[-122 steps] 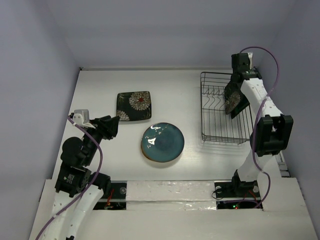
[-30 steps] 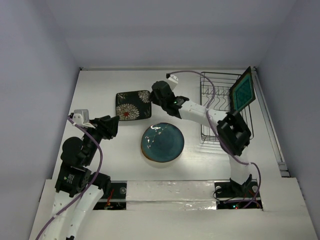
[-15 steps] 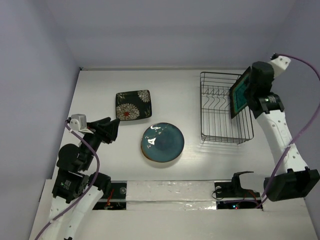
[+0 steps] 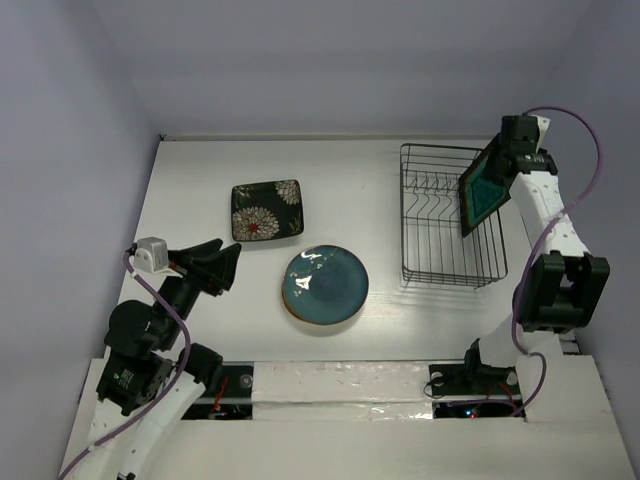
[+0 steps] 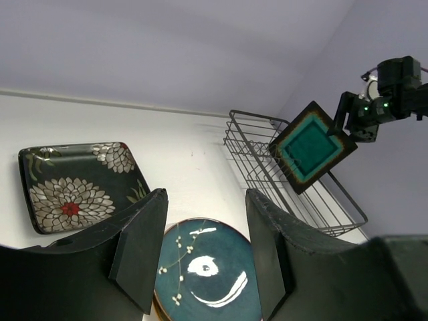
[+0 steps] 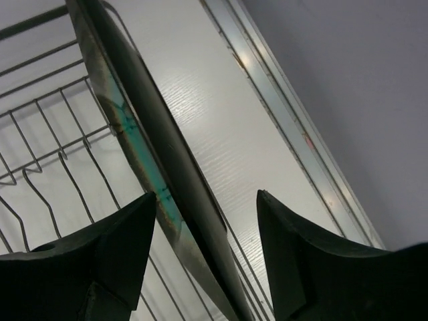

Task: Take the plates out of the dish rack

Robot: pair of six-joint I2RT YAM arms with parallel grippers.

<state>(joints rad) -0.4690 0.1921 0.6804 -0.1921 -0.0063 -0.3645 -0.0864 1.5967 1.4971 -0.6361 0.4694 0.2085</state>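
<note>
Last plate straddled in the rack [image 4: 452, 218]
The square plate [image 4: 484, 190] is leaned on edge, its rim offered between the right gripper's [image 6: 205, 197] spread jaws, not yet pinched; the round plate [image 4: 324, 284] and black plate [image 4: 267, 210] are laid flat ahead of the left gripper's [image 5: 204, 197] spread jaws.

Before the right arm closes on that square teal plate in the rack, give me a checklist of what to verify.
1. Right pincer open: ok.
2. Teal plate edge between its fingers: ok, seen from the right wrist.
3. Fingers centred on that edge: cannot tell.
4. Teal plate leaning on edge at the rack right side, not lying flat: ok.
5. Left pincer open, empty, far from the rack: ok.
6. Round plate and flower plate flat on the table, out of the rack: ok.
</note>
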